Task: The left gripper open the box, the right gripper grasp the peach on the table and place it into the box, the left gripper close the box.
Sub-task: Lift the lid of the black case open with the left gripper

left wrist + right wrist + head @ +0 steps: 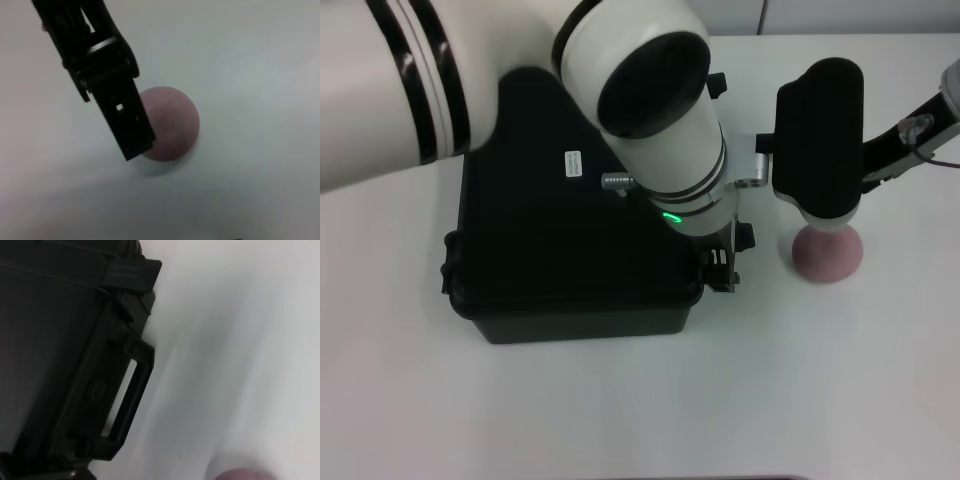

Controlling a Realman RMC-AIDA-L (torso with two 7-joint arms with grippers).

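While beside right hand (137, 150), perhaps touching: peach (172, 125).

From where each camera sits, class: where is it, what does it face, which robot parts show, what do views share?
Head: above, facing down at white table, black hard-plastic case, banded white left arm, right gripper over dull-pink round peach.
Left wrist: faces peach; right gripper beside it.
Right wrist: faces case's side latch; no robot parts.
Shared: peach, in all three.

Probably a lab: bare white table (620, 420), pale wall behind.
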